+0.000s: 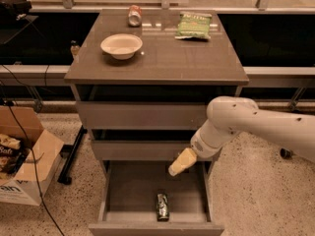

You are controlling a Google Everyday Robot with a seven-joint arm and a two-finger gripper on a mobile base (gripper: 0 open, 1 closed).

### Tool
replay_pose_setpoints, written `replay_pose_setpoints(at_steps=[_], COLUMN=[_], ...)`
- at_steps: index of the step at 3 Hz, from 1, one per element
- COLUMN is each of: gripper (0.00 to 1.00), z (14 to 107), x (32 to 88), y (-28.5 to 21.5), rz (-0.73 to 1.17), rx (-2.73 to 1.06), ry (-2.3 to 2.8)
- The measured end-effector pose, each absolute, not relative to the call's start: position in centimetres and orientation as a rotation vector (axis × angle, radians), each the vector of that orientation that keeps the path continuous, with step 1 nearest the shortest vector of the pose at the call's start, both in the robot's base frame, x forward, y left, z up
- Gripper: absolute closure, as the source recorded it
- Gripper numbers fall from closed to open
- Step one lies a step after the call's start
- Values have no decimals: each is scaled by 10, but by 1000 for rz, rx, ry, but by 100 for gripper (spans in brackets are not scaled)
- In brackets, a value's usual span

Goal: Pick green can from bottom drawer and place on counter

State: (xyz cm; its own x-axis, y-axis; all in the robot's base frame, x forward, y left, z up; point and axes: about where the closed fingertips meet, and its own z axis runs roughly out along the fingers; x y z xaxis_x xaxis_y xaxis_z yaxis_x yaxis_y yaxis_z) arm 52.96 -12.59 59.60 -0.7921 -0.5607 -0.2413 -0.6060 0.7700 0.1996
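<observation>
A pale bowl (121, 45) sits left of a green snack packet (194, 25), a red can (134, 15) lying on its side behind the bowl, while on the speckled floor (256, 191) at far left stands an open cardboard box (24, 166) (printed packets inside) beside a black bar (71, 156).

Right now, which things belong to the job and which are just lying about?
Job: green can, lying in the open bottom drawer; counter; gripper, over that drawer.
Lying about: white bowl, red can, green bag on the counter; cardboard box on the floor.
</observation>
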Motion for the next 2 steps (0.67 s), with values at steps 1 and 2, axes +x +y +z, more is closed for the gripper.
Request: replay_pose_setpoints(at_steps=[1, 2], gripper=[0, 0], z=[561, 558], x=[528, 529], y=[-127, -127], rz=[422, 432], rx=[-862, -852], ry=[2867, 2867])
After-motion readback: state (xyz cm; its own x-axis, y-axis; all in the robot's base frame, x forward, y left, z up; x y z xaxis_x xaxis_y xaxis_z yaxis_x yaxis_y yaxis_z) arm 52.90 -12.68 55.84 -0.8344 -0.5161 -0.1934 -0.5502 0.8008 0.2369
